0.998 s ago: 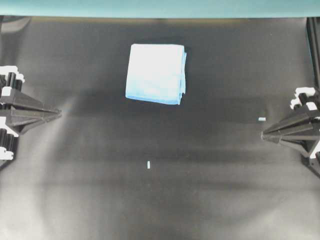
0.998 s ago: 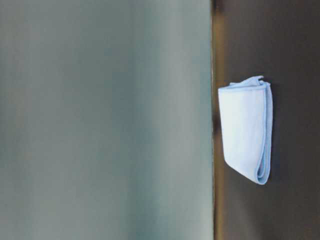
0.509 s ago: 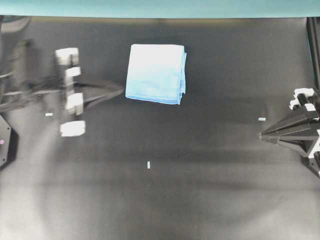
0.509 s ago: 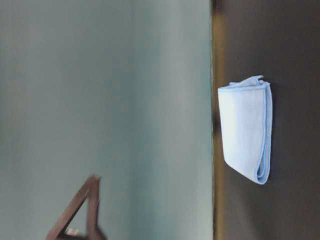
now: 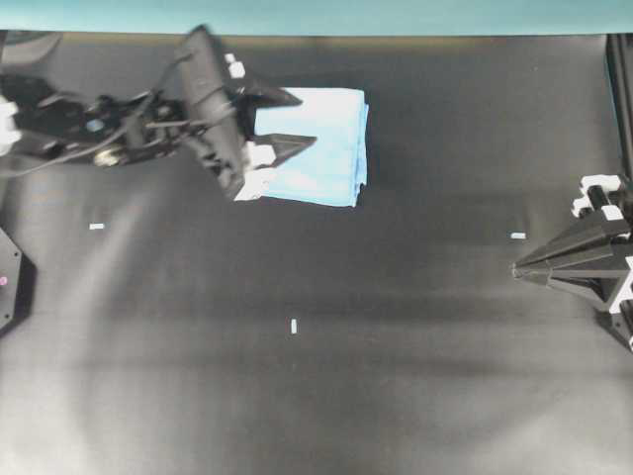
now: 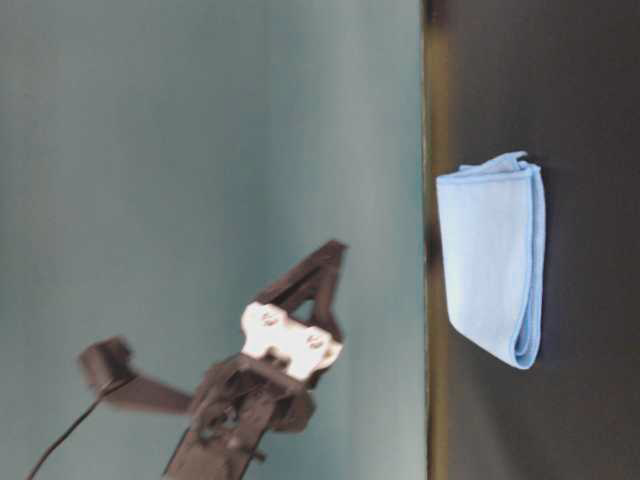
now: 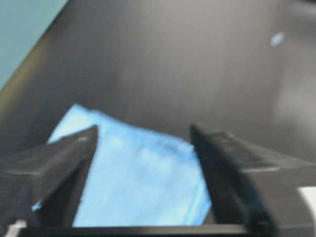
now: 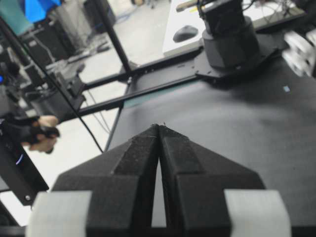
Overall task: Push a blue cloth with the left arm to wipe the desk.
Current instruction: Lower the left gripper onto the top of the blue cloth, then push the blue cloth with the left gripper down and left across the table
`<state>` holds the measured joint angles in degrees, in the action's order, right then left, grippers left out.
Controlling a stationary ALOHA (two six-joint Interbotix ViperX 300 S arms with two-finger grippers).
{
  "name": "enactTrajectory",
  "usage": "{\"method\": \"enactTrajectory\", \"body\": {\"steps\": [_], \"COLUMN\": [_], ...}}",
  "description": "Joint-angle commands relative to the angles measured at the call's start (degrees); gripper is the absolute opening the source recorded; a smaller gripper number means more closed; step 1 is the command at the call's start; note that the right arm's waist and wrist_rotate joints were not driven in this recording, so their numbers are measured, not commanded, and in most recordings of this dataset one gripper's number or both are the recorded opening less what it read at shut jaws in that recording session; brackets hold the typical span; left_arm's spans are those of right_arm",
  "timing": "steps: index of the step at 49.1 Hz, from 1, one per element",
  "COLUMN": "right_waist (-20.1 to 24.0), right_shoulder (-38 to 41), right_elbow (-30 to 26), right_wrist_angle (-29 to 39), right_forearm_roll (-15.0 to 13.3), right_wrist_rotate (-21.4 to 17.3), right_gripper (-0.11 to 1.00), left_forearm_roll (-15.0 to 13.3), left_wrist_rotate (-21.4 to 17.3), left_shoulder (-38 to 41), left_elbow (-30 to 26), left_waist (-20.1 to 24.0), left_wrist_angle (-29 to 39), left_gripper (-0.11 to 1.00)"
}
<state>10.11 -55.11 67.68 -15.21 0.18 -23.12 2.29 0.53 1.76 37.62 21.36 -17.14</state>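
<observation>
The blue cloth [image 5: 321, 148] lies folded flat on the black desk [image 5: 396, 376], at the far middle. My left gripper [image 5: 305, 120] has reached in from the left and is open, its two black fingers spread over the cloth's left half. In the table-level view the left gripper [image 6: 322, 285] hangs in the air, apart from the desk and the cloth [image 6: 490, 260]. In the left wrist view the cloth [image 7: 143, 182] fills the gap between the fingers [image 7: 69, 153]. My right gripper [image 5: 518, 267] is shut and empty at the right edge, and its shut tips show in the right wrist view [image 8: 159, 126].
A teal strip [image 5: 316, 15] runs along the desk's far edge, just behind the cloth. Small white tape marks lie on the desk: one at the middle [image 5: 294, 326], one near the right gripper [image 5: 518, 236], one at the left [image 5: 96, 227].
My left arm has swung from its rest at the left edge down and rightward over the cloth, and its jaws have opened. The cloth has not moved. The right arm stays put.
</observation>
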Motion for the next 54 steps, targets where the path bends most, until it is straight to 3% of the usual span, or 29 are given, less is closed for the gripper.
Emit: {"method": "enactTrajectory", "body": {"steps": [1, 24, 54], "right_waist": [0.0, 0.09, 0.09], "right_shoulder": [0.53, 0.53, 0.53], "right_elbow": [-0.88, -0.18, 0.18], "right_wrist_angle": [-0.44, -0.44, -0.53], "right_forearm_roll": [-0.09, 0.0, 0.0], "right_wrist_rotate": [0.0, 0.0, 0.0], "right_gripper": [-0.01, -0.01, -0.01], "left_forearm_roll": [0.18, 0.18, 0.18], "left_wrist_rotate": [0.0, -0.53, 0.09], "left_shoulder": [2.81, 14.94, 18.54], "left_elbow": [-2.37, -6.15, -4.48], "left_waist": [0.97, 3.96, 3.69], "left_wrist_angle": [0.7, 0.62, 0.79], "left_gripper": [0.84, 0.8, 0.8]}}
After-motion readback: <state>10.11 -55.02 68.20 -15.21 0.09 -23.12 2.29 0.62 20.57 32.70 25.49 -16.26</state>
